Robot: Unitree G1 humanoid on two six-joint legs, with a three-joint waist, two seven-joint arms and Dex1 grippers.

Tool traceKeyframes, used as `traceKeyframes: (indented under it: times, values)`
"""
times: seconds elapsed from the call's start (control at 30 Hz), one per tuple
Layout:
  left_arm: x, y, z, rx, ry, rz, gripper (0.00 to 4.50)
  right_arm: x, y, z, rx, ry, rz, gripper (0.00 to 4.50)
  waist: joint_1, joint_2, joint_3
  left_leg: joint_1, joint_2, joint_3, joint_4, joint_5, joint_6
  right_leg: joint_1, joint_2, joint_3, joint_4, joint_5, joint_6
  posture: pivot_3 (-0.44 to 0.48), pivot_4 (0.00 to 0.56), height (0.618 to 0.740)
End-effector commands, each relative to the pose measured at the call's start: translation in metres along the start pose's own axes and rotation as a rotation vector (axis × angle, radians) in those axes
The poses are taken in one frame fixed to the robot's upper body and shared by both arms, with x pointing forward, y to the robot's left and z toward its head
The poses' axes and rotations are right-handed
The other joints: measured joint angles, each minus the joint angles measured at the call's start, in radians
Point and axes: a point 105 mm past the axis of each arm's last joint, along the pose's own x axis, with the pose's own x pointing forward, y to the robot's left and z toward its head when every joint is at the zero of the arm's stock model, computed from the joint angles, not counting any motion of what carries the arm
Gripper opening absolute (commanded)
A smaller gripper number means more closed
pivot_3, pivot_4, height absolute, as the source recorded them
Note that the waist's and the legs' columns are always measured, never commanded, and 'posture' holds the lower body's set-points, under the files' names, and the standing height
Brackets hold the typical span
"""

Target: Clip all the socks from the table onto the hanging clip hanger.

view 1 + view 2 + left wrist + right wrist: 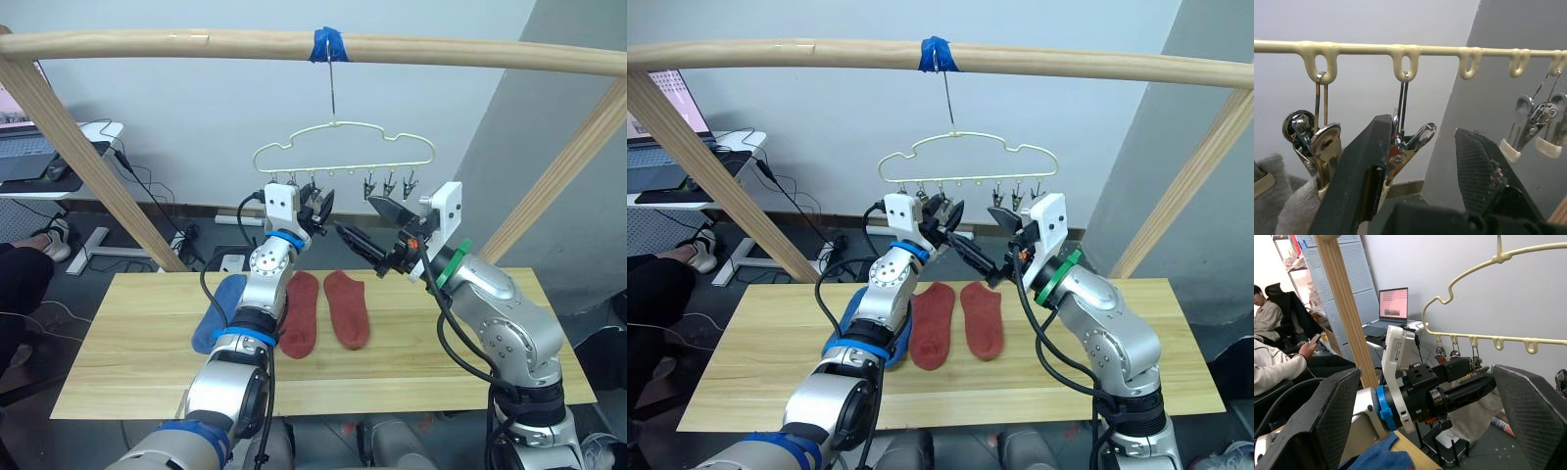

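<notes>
Hanger: the clip hanger (343, 147) hangs by its hook from the wooden pole (147, 44), taped in blue, above the far edge of the desk (470, 333).
Done so far: light grey knit (1283, 205) hangs by the clips at the hanger's left end, two clips pinching it, so at least one grey sock seems clipped; how many I cannot tell.
Left on the desk: two rust-red socks (323, 308) lying side by side, a blue sock (217, 311) just left of them, partly behind the left arm.
Left hand (318, 208): raised to the hanger's bar, fingers (1359, 181) spread and released around the third clip (1403, 142), one finger touching it, gripping no sock.
Right hand (377, 235): raised beside the left, under the right-end clips, fingers (1312, 421) wide apart, empty.
Judgement: early; most socks remain unclipped.
</notes>
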Motion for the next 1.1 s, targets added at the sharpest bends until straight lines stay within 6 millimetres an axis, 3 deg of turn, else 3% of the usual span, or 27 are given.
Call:
traceKeyframes:
  times: [0.03,0.47,1.1]
  values:
    - [0.007,-0.004,0.019,0.010,-0.064,-0.013,2.30,0.001,0.002,0.015,-0.038,-0.059,0.011,4.50,0.000,0.000,0.000,0.000,0.000,0.000,0.000,0.000,0.000,0.000,0.000,0.000,0.000,0.000,0.000,-0.102,0.114,0.740]
    - [0.016,-0.004,0.024,0.013,-0.065,-0.027,2.30,0.000,0.000,0.015,-0.047,-0.061,-0.006,4.50,-0.002,0.000,0.000,0.000,0.000,0.000,0.011,0.000,0.000,0.001,0.001,0.001,0.006,-0.001,0.004,-0.113,0.109,0.740]
    - [0.017,-0.003,0.014,0.038,-0.020,-0.033,2.30,0.000,-0.002,0.017,-0.051,-0.072,-0.021,4.50,-0.015,0.000,0.000,-0.001,0.000,0.000,0.011,0.000,0.000,0.001,0.001,0.001,0.006,-0.001,0.003,-0.120,0.108,0.740]
